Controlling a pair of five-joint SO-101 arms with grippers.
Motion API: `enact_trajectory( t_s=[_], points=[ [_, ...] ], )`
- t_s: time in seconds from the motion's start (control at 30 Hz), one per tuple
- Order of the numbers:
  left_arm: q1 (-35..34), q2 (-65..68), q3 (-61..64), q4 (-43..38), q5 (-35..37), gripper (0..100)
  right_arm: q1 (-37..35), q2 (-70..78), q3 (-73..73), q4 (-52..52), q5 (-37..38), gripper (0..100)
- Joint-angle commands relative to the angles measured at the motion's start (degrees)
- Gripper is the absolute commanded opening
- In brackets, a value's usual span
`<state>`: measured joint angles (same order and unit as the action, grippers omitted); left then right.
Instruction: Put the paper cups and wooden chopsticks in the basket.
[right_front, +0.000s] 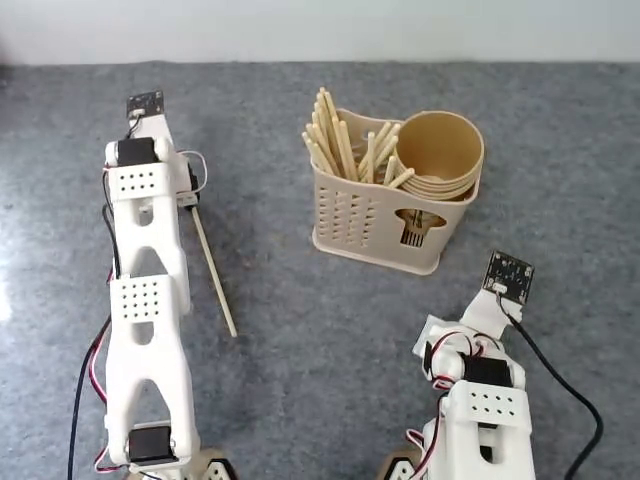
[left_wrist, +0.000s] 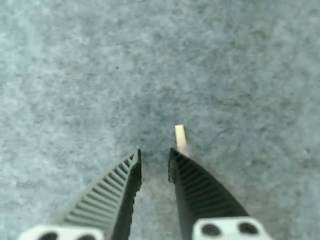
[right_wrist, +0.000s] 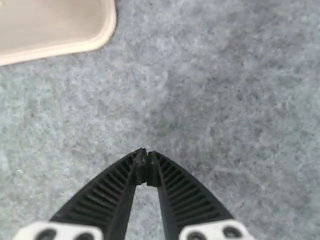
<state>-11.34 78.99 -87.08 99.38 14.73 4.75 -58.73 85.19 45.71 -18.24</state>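
One wooden chopstick (right_front: 214, 272) lies on the grey bench (right_front: 300, 380), well apart from the filled basket (right_front: 365, 225). To grip it well, shift the left pincer (left_wrist: 155, 156) sideways until the stick sits in its narrow, released gap, then close. The stick's end pokes out beside one finger, outside the gap. The right pincer (right_wrist: 145, 155) is clenched and empty.

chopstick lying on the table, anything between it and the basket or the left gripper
Nothing visible. Bare gray mat lies between the chopstick and the basket. The left gripper is right at the chopstick's far end, with nothing between them.
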Motion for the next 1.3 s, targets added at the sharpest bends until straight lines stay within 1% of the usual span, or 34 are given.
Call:
enact_trajectory(
  t_s=[0.0, 0.3, 0.6, 1.0, 1.1, 1.27],
  points=[
    [1.6, -5.3, -1.4, 1.1, -0.4, 11, 0.5, -1.6, -0.2, -0.8, -0.5, 1.0],
    [2.0, -8.8, -1.3, 1.1, -0.3, 11, 0.5, -1.6, -0.2, -0.8, -0.4, 1.0],
    [4.1, -5.0, 3.1, 1.0, -0.5, 10, 0.5, -1.6, -0.2, -0.8, -0.4, 1.0],
    [0.9, -4.5, 3.5, 1.1, -0.3, 10, 0.5, -1.6, -0.2, -0.8, -0.4, 1.0],
    [1.5, -4.4, 3.5, 1.1, -0.3, 10, 0.5, -1.6, -0.2, -0.8, -0.4, 1.0],
    [4.5, -3.4, 6.1, 1.1, -0.3, 10, 0.5, -1.6, -0.2, -0.8, -0.4, 1.0]
  ],
)
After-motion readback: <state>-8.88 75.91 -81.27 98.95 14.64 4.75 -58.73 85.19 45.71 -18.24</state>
